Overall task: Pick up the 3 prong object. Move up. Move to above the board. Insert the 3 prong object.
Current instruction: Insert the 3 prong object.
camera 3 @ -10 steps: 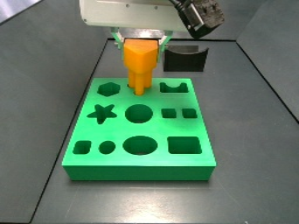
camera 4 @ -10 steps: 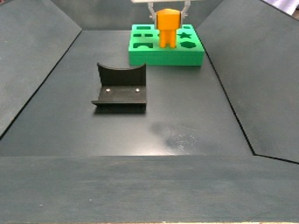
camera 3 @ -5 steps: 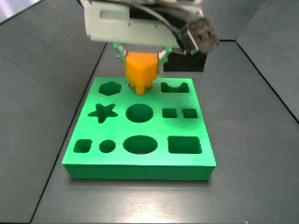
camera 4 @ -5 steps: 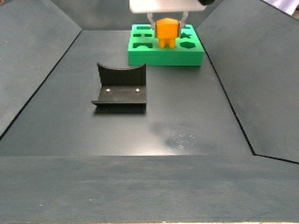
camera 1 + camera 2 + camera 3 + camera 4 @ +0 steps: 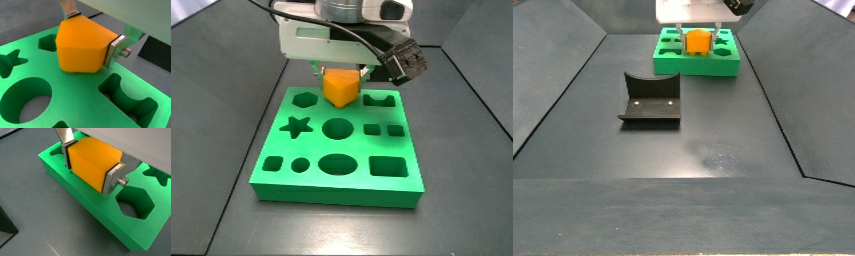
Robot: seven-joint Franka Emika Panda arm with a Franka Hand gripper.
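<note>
The pincer (image 5: 90, 168) clamps the small orange plastic three-prong peg (image 5: 341, 85), its base sunk in the flat bright green cut-out board (image 5: 338, 188), at the board's 12 o'clock edge.

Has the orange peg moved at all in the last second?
Yes. The 3 prong object, held in the hand, has sunk lower against the board; less orange shows above its green top than before.

Lighting even and bright overhead. Dull glare patches on the dark floor (image 5: 714, 155) in a side view. Wrist views sharp; shadows soft.
</note>
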